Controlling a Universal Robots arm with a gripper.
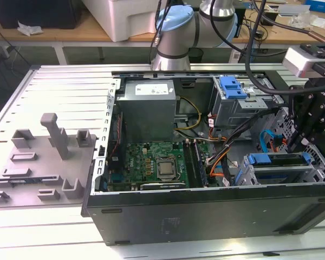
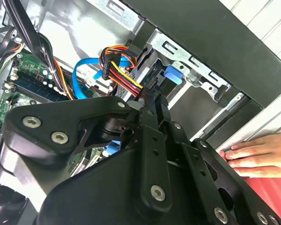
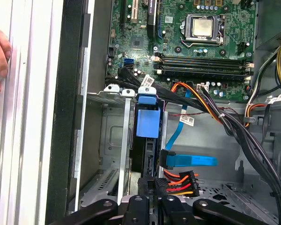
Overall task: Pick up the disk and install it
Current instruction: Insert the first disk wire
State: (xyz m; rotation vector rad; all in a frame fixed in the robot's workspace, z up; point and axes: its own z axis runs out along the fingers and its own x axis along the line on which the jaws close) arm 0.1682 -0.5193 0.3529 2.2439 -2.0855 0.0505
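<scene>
The disk (image 3: 148, 150) stands on edge in a slot of the lower grey drive cage (image 3: 113, 140), and its blue carrier tab (image 3: 146, 119) points toward the motherboard. In the exterior view the disk (image 1: 276, 162) lies in the cage at the case's front right corner. My black gripper (image 3: 150, 183) is at the disk's cable end, shut on its narrow edge. In the second wrist view the gripper (image 2: 152, 99) has its fingers drawn close together against the disk (image 2: 152, 70). In the exterior view the gripper (image 1: 296, 145) hangs just above the cage.
A power plug with orange, red and yellow wires (image 3: 178, 180) and a blue data cable (image 3: 189, 161) lie right beside my fingers. A black cable bundle (image 3: 234, 131) crosses the case. A person's hand (image 2: 253, 154) rests on the table top beside the case. An upper cage with a blue latch (image 1: 233, 89) stands behind.
</scene>
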